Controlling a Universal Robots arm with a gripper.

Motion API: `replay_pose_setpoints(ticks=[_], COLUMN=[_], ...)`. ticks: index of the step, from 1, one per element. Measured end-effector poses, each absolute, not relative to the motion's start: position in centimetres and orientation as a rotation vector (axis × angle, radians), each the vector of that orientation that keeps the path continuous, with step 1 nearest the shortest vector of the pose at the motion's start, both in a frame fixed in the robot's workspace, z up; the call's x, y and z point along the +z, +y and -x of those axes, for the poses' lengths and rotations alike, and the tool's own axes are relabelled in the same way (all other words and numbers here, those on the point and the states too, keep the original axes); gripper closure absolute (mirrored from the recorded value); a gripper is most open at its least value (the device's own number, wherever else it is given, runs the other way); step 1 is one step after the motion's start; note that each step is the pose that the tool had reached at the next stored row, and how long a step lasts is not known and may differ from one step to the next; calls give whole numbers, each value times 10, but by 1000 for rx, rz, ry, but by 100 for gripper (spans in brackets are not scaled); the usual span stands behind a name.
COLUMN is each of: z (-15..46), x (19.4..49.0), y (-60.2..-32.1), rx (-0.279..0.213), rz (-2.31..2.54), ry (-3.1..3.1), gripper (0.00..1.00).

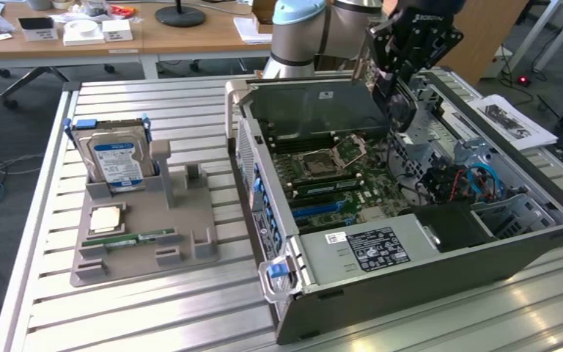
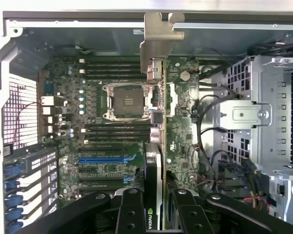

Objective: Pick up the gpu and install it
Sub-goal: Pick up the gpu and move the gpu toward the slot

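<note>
1. gpu (image 1: 396, 99) is up off the table, hanging over the far side of the open computer case (image 1: 409, 282), toward the exterior view's right. It's not in a slot.
2. Starting at the exterior view's left: a grey plastic tray (image 1: 144, 257) sits on the slatted metal table (image 1: 164, 95), just beside the case.
3. In that tray a hard drive (image 1: 115, 158) stands upright at the far end. Nearer the camera a square processor chip (image 1: 105, 218) lies flat, with a narrow green memory stick (image 1: 130, 238) just in front of it.
4. The case lies on its side with the panel off, so the motherboard (image 1: 321, 176) faces up. The processor socket (image 1: 325, 158) is roughly mid-board.
5. Above the far rim of the case is the black gripper (image 1: 399, 73) on the robot arm (image 1: 296, 29), pointing down into the case.
6. Wrist view: the gpu (image 2: 155, 161) shows edge-on, running across the motherboard (image 2: 112, 161) just beside the socket (image 2: 127, 102). Its silver bracket (image 2: 158, 34) is at the end away from the gripper, close to the case wall.
7. The gripper (image 2: 157, 195) is clamped on the card, one of its fingers (image 2: 131, 209) on each side, squeezing the black cooler end. So it's at a narrow-ish width, holding the card.
8. Further right inside the case there's a metal drive cage and some blue cables (image 1: 482, 176).
9. Past the case on the right, a printed sheet (image 1: 516, 121) lies on the table.
</note>
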State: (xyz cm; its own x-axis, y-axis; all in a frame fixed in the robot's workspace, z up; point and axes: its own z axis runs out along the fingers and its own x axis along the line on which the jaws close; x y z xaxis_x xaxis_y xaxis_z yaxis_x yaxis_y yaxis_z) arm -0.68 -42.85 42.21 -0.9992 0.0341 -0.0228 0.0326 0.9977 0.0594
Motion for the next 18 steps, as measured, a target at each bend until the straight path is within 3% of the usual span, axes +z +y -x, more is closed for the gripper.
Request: replay_pose_setpoints(ticks=[18], z=[-26], x=[422], y=[-428], rx=[92], rz=[-52], ry=[3116], gripper=[73])
